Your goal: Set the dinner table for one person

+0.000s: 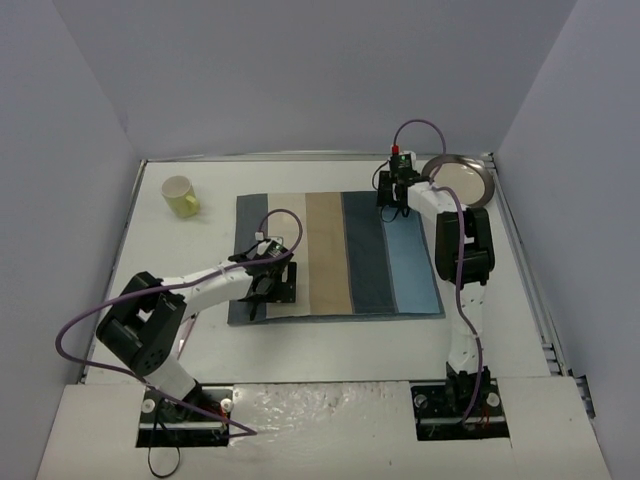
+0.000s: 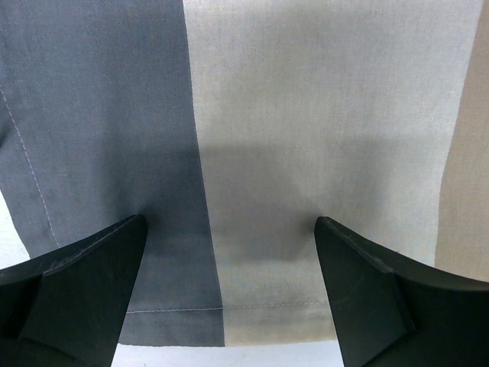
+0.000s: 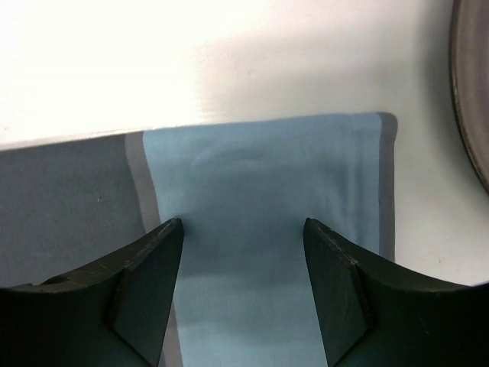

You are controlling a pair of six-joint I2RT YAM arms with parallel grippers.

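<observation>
The white dinner table (image 1: 170, 262) carries a striped blue-and-beige placemat (image 1: 335, 255) lying flat at its middle. My left gripper (image 1: 260, 298) is open and empty, low over the placemat's near left part. In the left wrist view (image 2: 231, 229) it stands over the dark grey and pale stripes by the hem. My right gripper (image 1: 393, 210) is open and empty over the placemat's far right corner. In the right wrist view (image 3: 243, 229) it straddles the light blue stripe (image 3: 252, 176). A yellow cup (image 1: 181, 196) stands far left. A metal plate (image 1: 461, 178) lies far right.
Lavender-grey panels wall the table on three sides. The plate's rim (image 3: 467, 99) shows at the right edge of the right wrist view, close to the placemat's corner. A metal rail (image 1: 525, 270) runs along the table's right edge.
</observation>
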